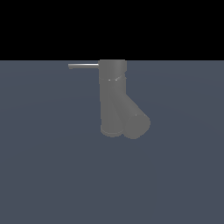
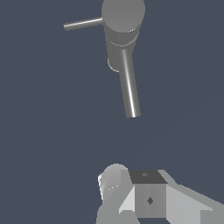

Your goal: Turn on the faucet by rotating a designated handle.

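The faucet point(image 1: 113, 98) is a matte grey upright cylinder standing on the dark floor, with a thick slanted spout point(image 1: 135, 122) branching off toward the exterior view's right. The handle point(image 1: 83, 66), a thin light-grey rod, sticks out level from the top cap toward the exterior view's left. In the wrist view the faucet point(image 2: 122, 26) appears from above, with the handle point(image 2: 83, 23) and the spout point(image 2: 129, 89). Parts of my gripper point(image 2: 140, 186) show at the picture's edge, well apart from the faucet and touching nothing. Its finger gap is not clear. The exterior view does not show the gripper.
A flat dark blue-grey floor point(image 1: 52, 175) spreads all around the faucet. A black background lies beyond its far edge.
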Tool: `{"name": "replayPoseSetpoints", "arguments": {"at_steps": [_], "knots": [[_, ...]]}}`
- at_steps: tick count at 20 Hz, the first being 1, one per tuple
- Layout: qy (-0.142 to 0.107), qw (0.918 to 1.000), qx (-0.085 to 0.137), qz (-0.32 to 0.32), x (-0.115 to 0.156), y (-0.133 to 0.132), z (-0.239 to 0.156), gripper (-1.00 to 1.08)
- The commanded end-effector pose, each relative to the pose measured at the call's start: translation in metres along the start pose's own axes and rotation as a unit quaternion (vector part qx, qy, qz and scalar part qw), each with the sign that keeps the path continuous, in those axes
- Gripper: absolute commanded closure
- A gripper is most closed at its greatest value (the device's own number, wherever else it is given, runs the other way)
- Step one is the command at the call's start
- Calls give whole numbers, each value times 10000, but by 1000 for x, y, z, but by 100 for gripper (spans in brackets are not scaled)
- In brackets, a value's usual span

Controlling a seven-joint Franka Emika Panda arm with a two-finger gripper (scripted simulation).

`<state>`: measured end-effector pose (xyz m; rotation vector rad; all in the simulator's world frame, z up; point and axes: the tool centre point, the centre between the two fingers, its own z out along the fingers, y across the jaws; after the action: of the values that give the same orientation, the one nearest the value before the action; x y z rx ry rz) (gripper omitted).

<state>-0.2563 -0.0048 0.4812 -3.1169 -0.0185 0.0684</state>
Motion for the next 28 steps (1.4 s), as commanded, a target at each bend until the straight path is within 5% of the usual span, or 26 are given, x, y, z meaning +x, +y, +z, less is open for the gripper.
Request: {"name": "replayPoseSetpoints", "arguments": {"at_steps": [1,15,28], "knots": [[0,10000,0,0,0,0,0,108],[198,9995,-119,-205,6,-2,-11,108],[205,9984,-56,515,40,-10,-4,108]]}}
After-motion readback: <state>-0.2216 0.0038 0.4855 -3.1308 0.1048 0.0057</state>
